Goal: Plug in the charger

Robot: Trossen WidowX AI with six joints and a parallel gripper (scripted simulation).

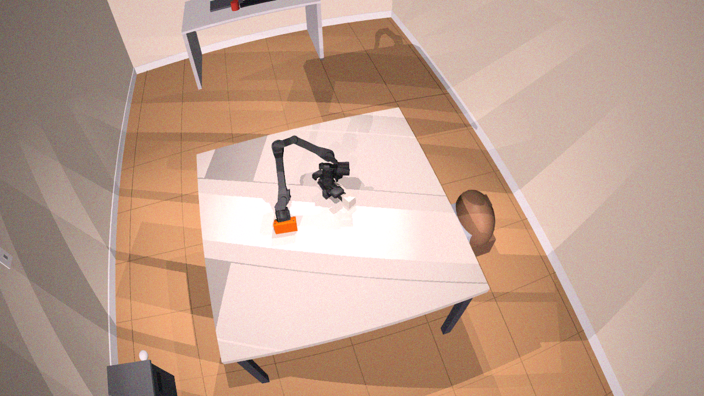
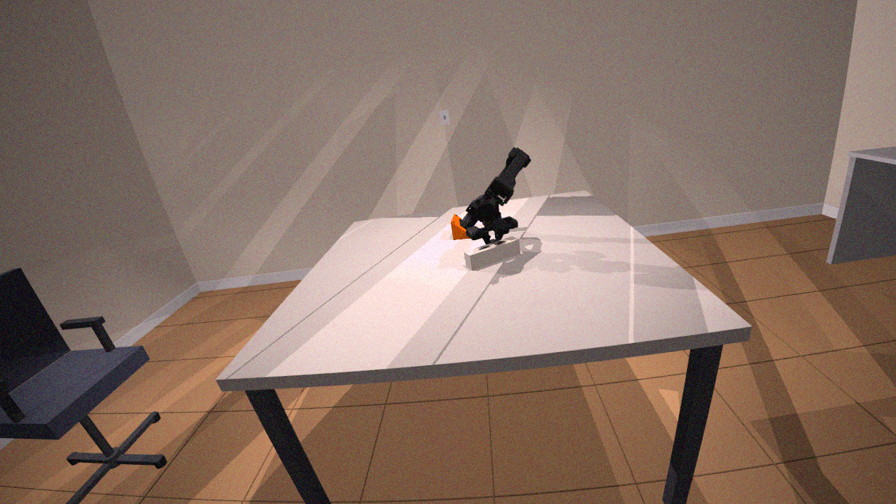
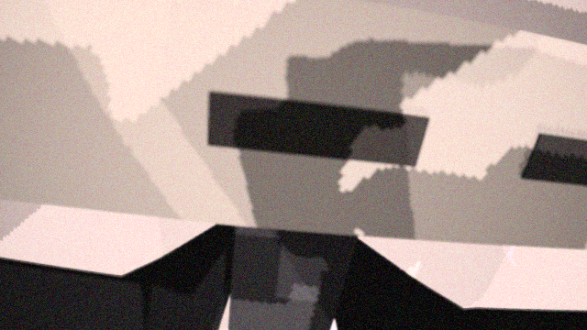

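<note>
The white power strip (image 2: 493, 255) (image 1: 348, 202) lies on the table under my gripper. In the wrist view, a long dark outlet recess (image 3: 321, 130) lies ahead of the fingers, and part of a second recess (image 3: 555, 158) shows at the right edge. My gripper (image 3: 285, 232) (image 2: 493, 239) (image 1: 340, 197) is shut on the dark charger (image 3: 298, 280), whose block shows between the fingers at the bottom of the wrist view. The charger appears at the strip's near long edge, short of the long recess. Its prongs are hidden, and I cannot tell whether it touches the strip.
The arm's orange base block (image 1: 285, 226) (image 2: 459, 227) stands on the white table (image 1: 344, 305) (image 2: 376, 332). A brown rounded object (image 1: 474, 216) is beyond the table's right edge in the top view. A dark chair (image 2: 68, 382) stands off the table's left side in the exterior view.
</note>
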